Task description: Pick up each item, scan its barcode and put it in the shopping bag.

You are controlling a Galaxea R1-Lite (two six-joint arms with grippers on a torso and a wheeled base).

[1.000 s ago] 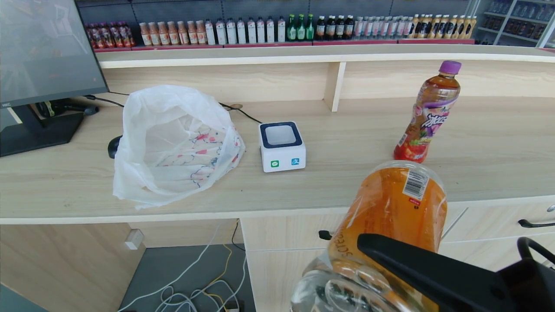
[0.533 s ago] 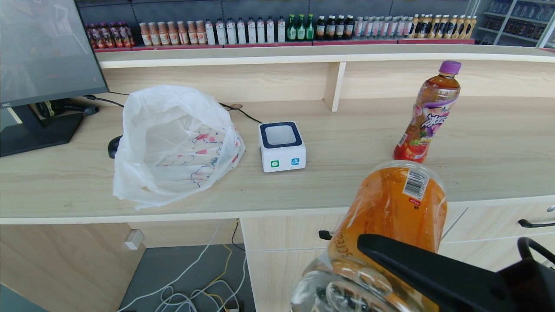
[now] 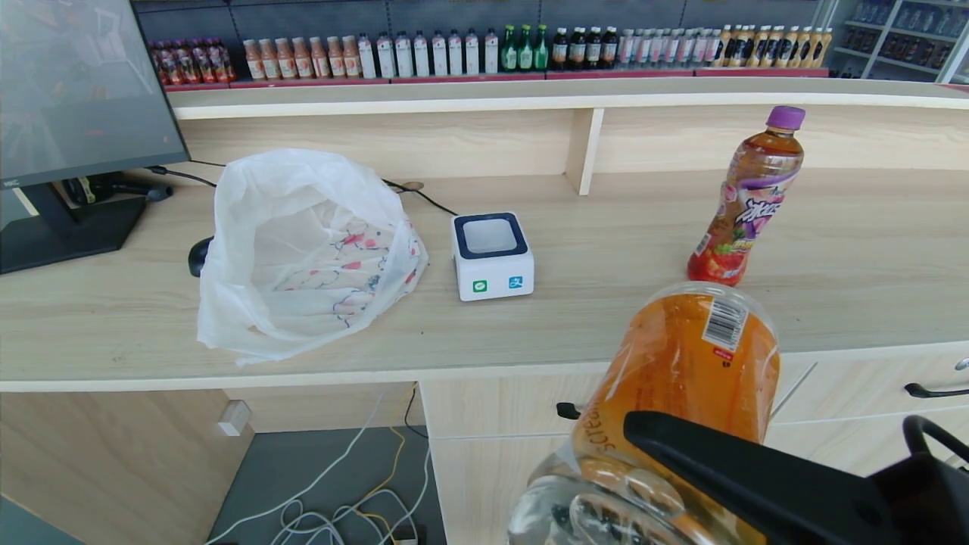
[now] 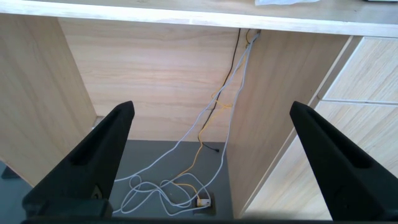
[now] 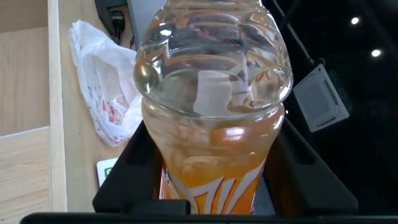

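1. The right tool [image 5: 214, 186] is clenched on the orange bottle [image 3: 681, 363], with one black finger [image 3: 727, 462] lying across the bottle's near side.
2. The orange bottle sits in the lower right of the head frame, tilted and held off the desk [image 3: 606, 227]. Its barcode [image 3: 725, 322] faces up, at the upper right of the bottle.
3. The scanner [image 3: 492, 256], a white box with a dark-rimmed window on top, stands on the desk at mid frame, well apart from the held bottle.
4. The bag [image 3: 303, 250] lies left of centre, just beside the scanner, with its white mouth open toward the camera.
5. A second bottle [image 3: 746, 197], with a purple cap, stands upright on the desk at the right of the frame.
6. The left tool [image 4: 211, 109] is released. Its fingers [image 4: 93, 162] are spread wide with nothing between them, below the desk's edge and above loose cables [image 3: 322, 522] on the floor.
7. A monitor [image 3: 76, 83] fills the upper left, and a row of drinks [image 3: 484, 51] lines the shelf along the top.
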